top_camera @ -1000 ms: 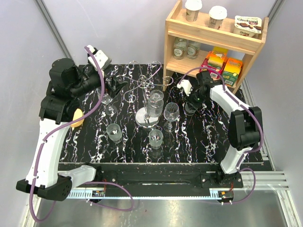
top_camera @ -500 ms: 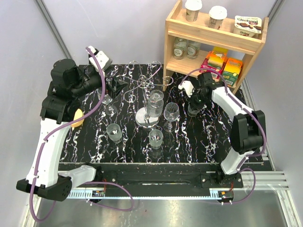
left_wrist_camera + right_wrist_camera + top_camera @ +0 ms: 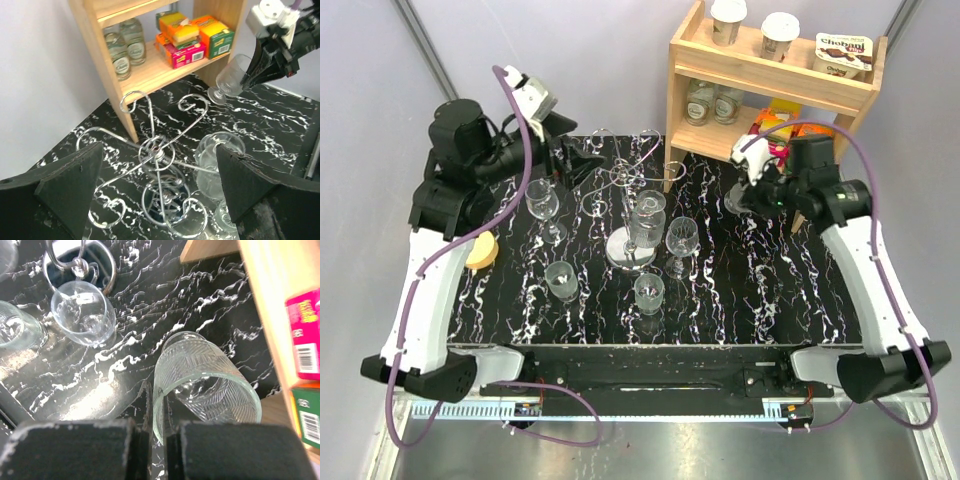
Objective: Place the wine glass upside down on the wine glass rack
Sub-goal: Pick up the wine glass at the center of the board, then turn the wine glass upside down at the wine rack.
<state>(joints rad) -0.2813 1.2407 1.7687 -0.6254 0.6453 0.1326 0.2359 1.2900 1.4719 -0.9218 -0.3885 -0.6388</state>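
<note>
One ribbed wine glass (image 3: 205,385) is clamped at its rim by my right gripper (image 3: 157,410), beside the wooden shelf (image 3: 770,90); only the left wrist view shows its stem and foot, tilted; the wine glass rack (image 3: 157,150) stands well apart, beneath my left gripper (image 3: 575,165), jaws spread wide, empty.

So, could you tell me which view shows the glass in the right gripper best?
The right wrist view: the glass is large in it, sharp, rim pinched in the right gripper. The left wrist view shows it whole, tilted, foot included, but far off; the top view shows it small, half hidden.
</note>
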